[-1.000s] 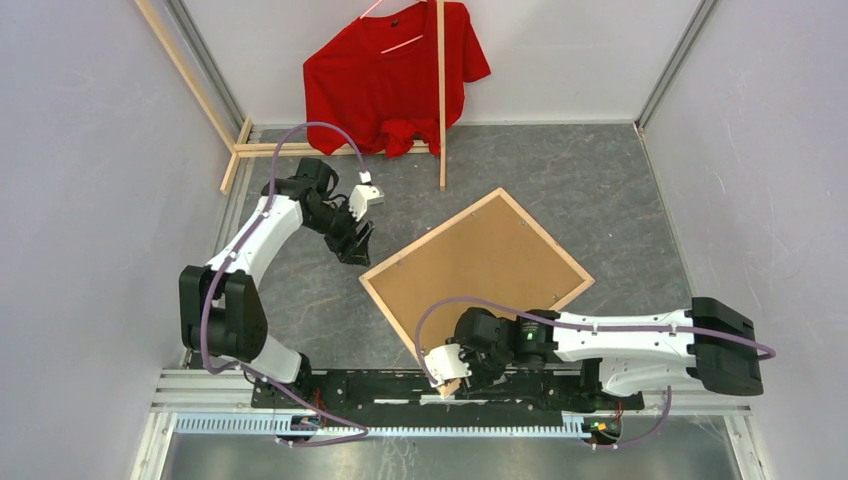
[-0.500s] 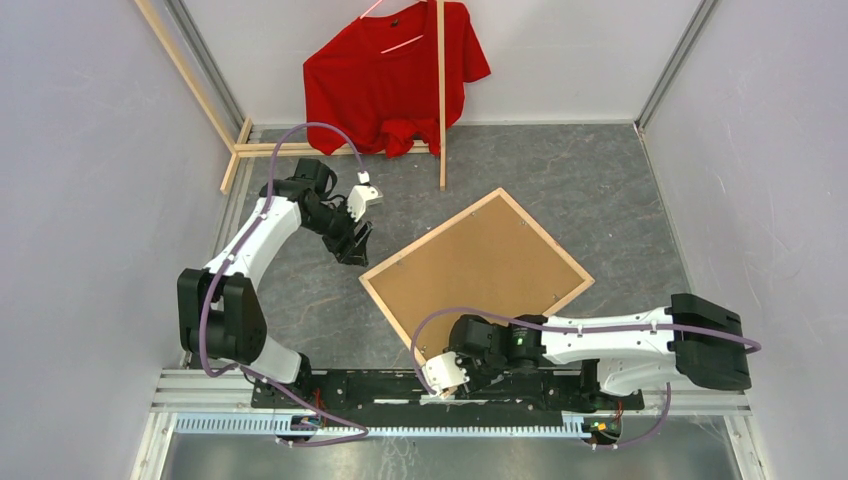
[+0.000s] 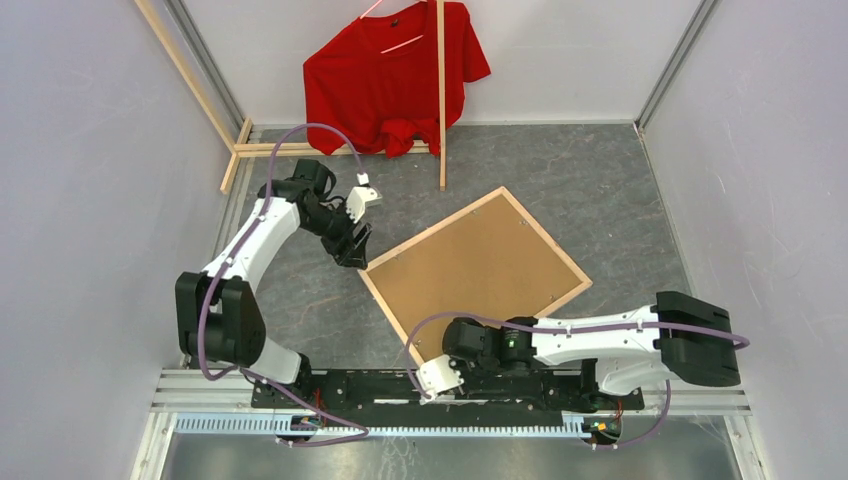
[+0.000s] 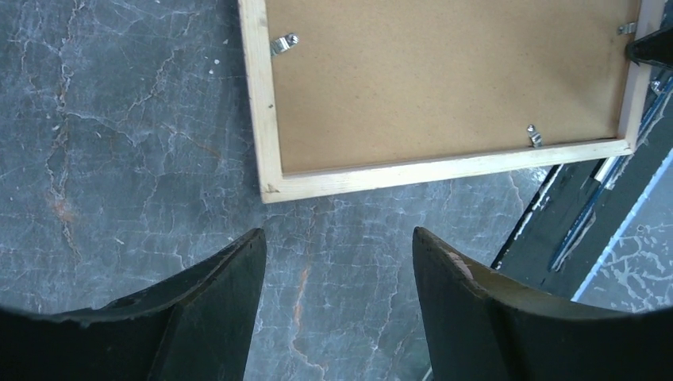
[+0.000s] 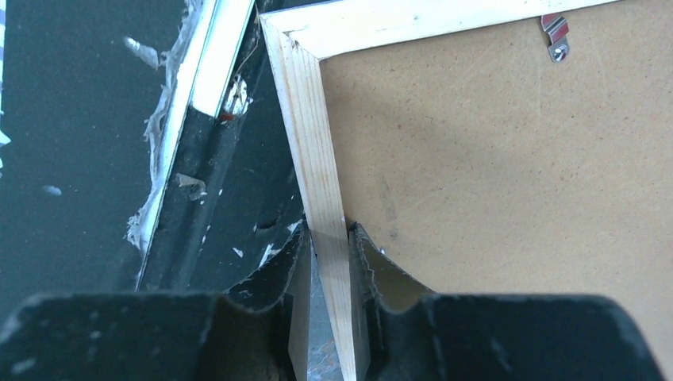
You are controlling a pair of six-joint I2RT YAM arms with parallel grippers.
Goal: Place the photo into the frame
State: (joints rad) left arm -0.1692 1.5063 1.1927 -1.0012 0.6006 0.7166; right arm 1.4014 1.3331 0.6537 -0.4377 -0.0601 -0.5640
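Frame [image 3: 430, 229] lies flat and back-up on the grey marbled tabletop [image 3: 620, 190], turned cornerwise like a diamond. Brown backing board [image 3: 480, 270] faces up inside a pale wood rim, with small metal clips [image 4: 283, 44] at the board's edges.

Right arm [image 3: 600, 345] is stretched low and nearly level along the frame's near side. Its shoulder block sits out past the frame's right corner and its wrist is at the frame's near corner. Right gripper [image 5: 328, 242] is clenched on the frame: one finger outside the wood rail, the other inside over the board, both pressed to the rail just short of the near corner. Black base rail [image 5: 79, 159] runs just beside that stretch of rim.

Left arm [image 3: 255, 235] is folded, elbow out left of the frame, white forearm running away from the base, wrist bent back toward the frame. Left gripper [image 4: 337, 246] is released, jaws wide apart, holding nothing. It points down at bare tabletop just outside the frame's left corner, not touching the frame.

Red T-shirt [image 3: 390, 75] hangs well beyond the frame's far corner, with wooden poles [image 3: 441, 95] beside it.
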